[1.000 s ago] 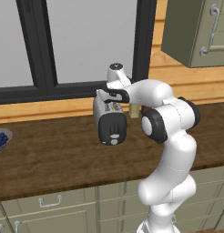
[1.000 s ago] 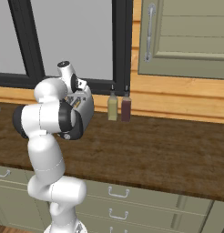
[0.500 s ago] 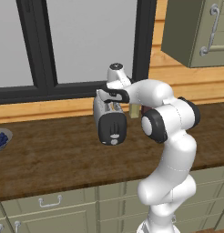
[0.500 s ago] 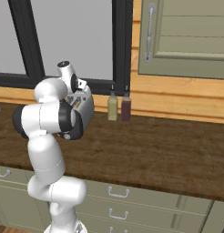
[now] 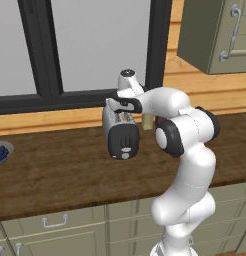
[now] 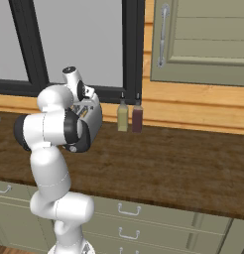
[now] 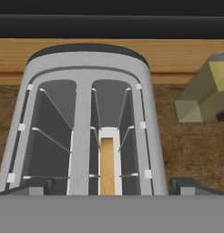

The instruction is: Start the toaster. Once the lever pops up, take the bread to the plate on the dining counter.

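1. Left base view: small silver two-slot toaster with its rounded black end panel facing the camera sits on the dark-brown wood-grain counter under the window. White arm reaches over it with the hand directly above the slots. Grey bowl of blue berries sits at the far left edge.

2. Right base view: toaster is mostly hidden behind the arm's elbow. 2 small bottles, 1 yellowish and 1 dark red, stand just beside it against the wall.

3. Hand view: camera looks straight down into the 2 slots. Thin light-tan bread slice stands on edge, sunk deep in the right-hand slot. Gripper hangs above with its 2 dark tips spread wide, holding nothing.

4. Judgement: the toaster-starting step seems in hand or just finished. Next move likely calls for lowering the spread fingers astride the slice, then closing on its thin faces.
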Robot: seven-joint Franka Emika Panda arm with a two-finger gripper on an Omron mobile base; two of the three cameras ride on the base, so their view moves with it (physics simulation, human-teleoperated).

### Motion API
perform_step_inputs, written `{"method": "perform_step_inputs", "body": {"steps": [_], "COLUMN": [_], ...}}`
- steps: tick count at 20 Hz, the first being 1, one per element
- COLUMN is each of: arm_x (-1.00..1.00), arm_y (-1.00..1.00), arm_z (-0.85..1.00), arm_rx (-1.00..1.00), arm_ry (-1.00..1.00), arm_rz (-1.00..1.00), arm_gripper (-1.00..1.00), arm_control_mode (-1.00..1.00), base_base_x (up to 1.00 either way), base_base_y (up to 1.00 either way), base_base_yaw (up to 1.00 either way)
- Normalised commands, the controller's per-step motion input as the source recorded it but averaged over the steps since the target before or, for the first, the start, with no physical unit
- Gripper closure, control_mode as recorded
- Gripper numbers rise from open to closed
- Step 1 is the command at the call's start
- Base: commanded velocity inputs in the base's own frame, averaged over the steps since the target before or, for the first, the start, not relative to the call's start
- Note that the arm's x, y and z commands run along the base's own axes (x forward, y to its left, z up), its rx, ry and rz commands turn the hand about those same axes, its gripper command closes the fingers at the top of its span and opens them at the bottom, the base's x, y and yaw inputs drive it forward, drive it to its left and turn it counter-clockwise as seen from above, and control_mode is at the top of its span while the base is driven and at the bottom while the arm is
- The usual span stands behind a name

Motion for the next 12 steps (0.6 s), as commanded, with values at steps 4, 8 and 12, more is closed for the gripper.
{"method": "perform_step_inputs", "body": {"steps": [4,8,12], "arm_x": [0.0,0.0,0.0], "arm_y": [0.0,0.0,0.0], "arm_z": [0.0,0.0,0.0], "arm_rx": [0.0,0.0,0.0], "arm_ry": [0.0,0.0,0.0], "arm_rz": [0.0,0.0,0.0], "arm_gripper": [-1.0,-1.0,-1.0], "arm_control_mode": [-1.0,-1.0,-1.0], "base_base_x": [0.0,0.0,0.0], "base_base_y": [0.0,0.0,0.0], "base_base_yaw": [0.0,0.0,0.0]}}
